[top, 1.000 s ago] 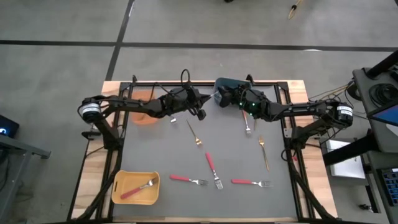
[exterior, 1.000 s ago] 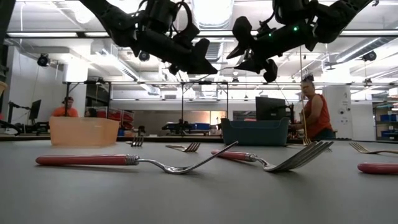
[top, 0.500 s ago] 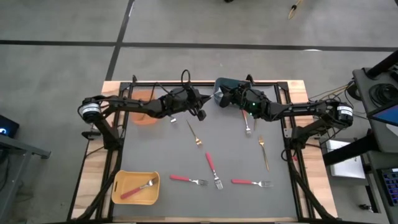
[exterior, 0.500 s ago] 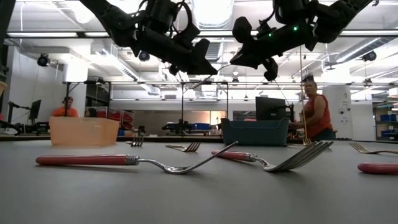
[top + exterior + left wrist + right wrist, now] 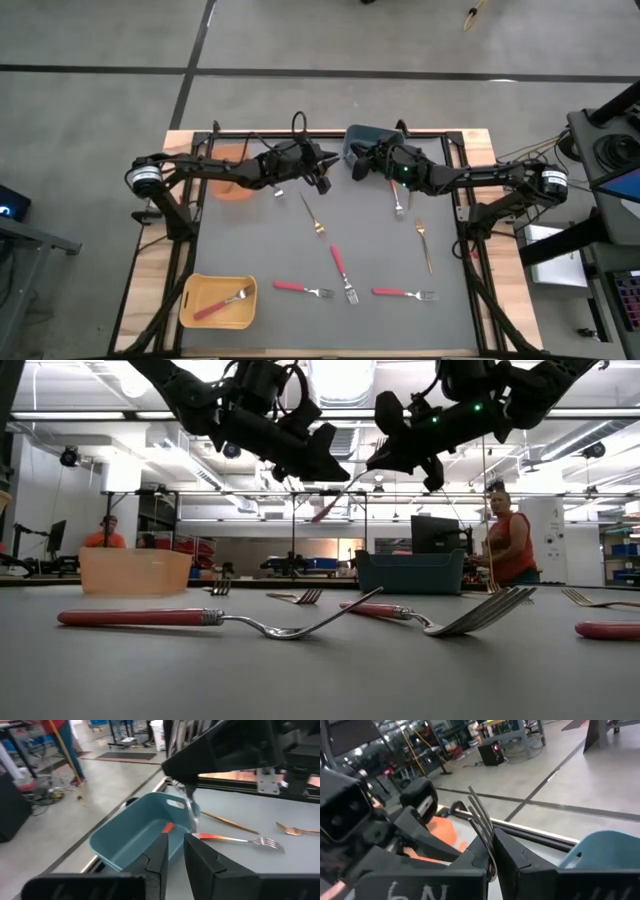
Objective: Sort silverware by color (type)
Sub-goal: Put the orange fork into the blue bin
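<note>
Heads up, everything here hangs on one fork and which way it points. The right gripper [image 5: 358, 166] is up in the air over the far edge of the table, pressed together on a silver fork with a reddish handle [image 5: 325, 510]. In the right wrist view the tines [image 5: 480, 815] stick straight out past its fingers, so it's got the fork by the neck end.

The handle runs the other way, slanting down and across toward the left gripper [image 5: 323, 178], which sits nose to nose with the right one. So the long axis lies pretty much along the line between the two grippers. In the left wrist view the left fingers [image 5: 155, 855] are only a crack apart, with the fork's silver shaft right by their tips. I'd call that loose, not pinching, but it's a close call.

So you're holding the fork with the right arm, and my guess is the left needs to back straight off along the handle.

The blue-grey plastic bin [image 5: 125, 835] sits just under and behind the right gripper, way nearer than the yellow plastic bin [image 5: 190, 300] at the near left corner. I can't tell red from orange on that handle for sure, so check before you drop it.
</note>
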Motion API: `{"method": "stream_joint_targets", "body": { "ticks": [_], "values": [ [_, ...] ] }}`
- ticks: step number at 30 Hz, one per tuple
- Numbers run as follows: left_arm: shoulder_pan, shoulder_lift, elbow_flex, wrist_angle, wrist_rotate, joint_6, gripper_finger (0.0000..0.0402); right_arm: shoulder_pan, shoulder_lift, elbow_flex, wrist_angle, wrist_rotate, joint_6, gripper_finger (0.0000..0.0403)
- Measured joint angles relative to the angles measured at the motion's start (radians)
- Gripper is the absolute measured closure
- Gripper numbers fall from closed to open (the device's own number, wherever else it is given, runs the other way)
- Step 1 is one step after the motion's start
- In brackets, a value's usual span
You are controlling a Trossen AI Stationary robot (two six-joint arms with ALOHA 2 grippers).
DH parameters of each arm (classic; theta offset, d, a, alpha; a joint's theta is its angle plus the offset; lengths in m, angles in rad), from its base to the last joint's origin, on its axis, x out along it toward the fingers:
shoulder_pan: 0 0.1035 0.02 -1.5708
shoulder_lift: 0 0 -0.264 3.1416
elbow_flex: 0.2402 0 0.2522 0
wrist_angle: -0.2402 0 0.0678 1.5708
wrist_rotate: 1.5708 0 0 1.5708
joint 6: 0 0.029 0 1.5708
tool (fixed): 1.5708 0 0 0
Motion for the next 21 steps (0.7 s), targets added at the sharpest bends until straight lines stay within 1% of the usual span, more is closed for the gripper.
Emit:
{"method": "stream_joint_targets", "body": {
  "ticks": [3, 8, 11, 15, 17, 19, 21],
  "values": [
    [0.0, 0.0, 0.0, -0.014, 0.054, -0.003, 0.0341, 0.0, -0.005, 0.0, -0.041, -0.006, -0.025, 0.0394],
    [0.002, -0.012, 0.0, -0.06, 0.13, -0.003, 0.0319, 0.0, -0.013, 0.021, -0.142, -0.078, -0.091, 0.0394],
    [0.01, -0.031, 0.0, -0.101, 0.195, 0.005, 0.0308, 0.0, -0.013, 0.073, -0.274, -0.097, -0.136, 0.0394],
    [0.027, -0.074, -0.002, -0.187, 0.362, 0.029, 0.0294, 0.0, -0.013, 0.184, -0.543, -0.107, -0.262, 0.0394],
    [0.033, -0.102, -0.013, -0.198, 0.435, 0.041, 0.0289, 0.0, -0.013, 0.238, -0.656, -0.128, -0.34, 0.0394],
    [0.037, -0.128, -0.032, -0.198, 0.478, 0.053, 0.0285, 0.0, -0.013, 0.28, -0.726, -0.143, -0.407, 0.0394],
    [0.037, -0.153, -0.059, -0.183, 0.489, 0.054, 0.0282, 0.0, -0.013, 0.308, -0.763, -0.206, -0.469, 0.0394]
  ]
}}
